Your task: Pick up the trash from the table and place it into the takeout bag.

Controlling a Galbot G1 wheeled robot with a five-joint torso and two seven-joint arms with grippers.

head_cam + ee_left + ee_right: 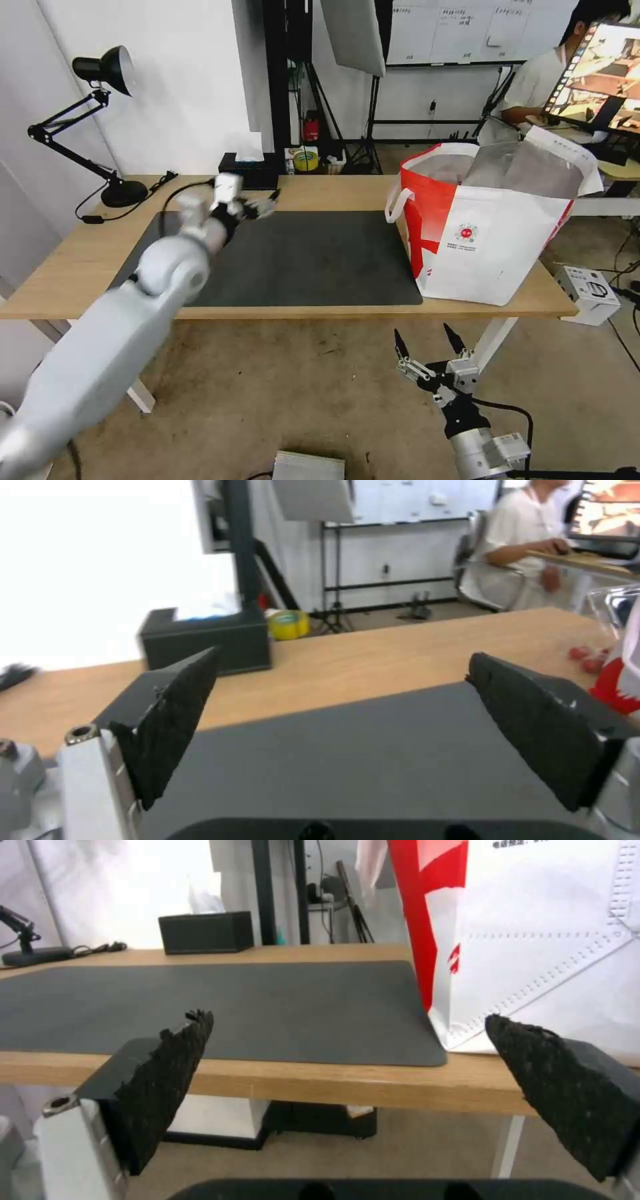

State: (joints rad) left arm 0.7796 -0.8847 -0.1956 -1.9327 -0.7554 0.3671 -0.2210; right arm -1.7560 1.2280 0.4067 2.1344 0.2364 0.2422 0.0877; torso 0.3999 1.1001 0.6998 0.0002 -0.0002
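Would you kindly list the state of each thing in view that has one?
takeout bag: upright on the table, mouth open.
left claw: open, empty, above the mat.
right claw: open, empty, in front of the table edge.
desk lamp: off.
tissue box: tissue sticking out.

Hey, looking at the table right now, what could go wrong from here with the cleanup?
1. The open right tool is in front of the table's front edge, near the bag. Moving forward, it might nudge the bag.
2. The left wrist view shows tomatoes close beside the bag. The open left tool, reaching for them, could push the bag or roll them away.
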